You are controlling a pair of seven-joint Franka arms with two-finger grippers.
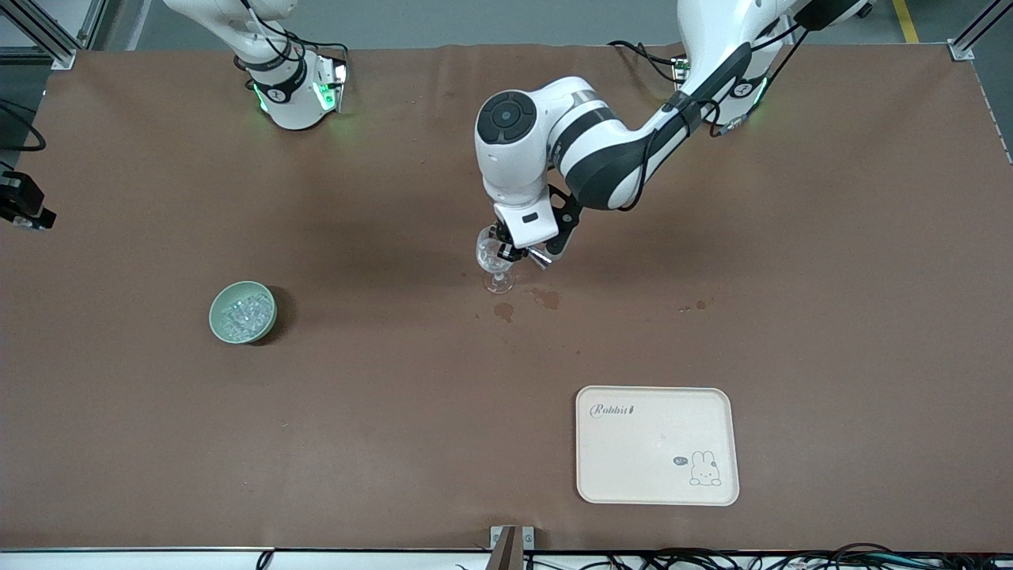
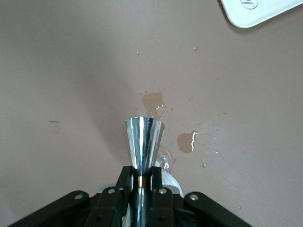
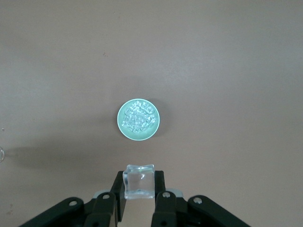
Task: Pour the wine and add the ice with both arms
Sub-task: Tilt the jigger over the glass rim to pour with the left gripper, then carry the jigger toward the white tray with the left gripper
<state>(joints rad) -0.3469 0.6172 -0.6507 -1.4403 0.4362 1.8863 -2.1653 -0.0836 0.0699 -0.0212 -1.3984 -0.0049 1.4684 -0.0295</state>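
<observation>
Two grippers are both closed on something. Left gripper (image 2: 141, 182) pinches a steel jigger (image 2: 144, 142) over the wine glass (image 1: 495, 261); spilled drops already stain the cloth. Right gripper (image 3: 139, 189) holds one ice cube (image 3: 138, 181) high above the green bowl (image 3: 138, 120). A slippery cube can drop before it reaches the glass.

A robotics lab is showing here: two white jointed robot arms (image 1: 586, 142) are standing at a brown-clothed table (image 1: 396, 412) edged by aluminium framing (image 1: 47, 36), cables (image 1: 712, 558) trailing.
</observation>
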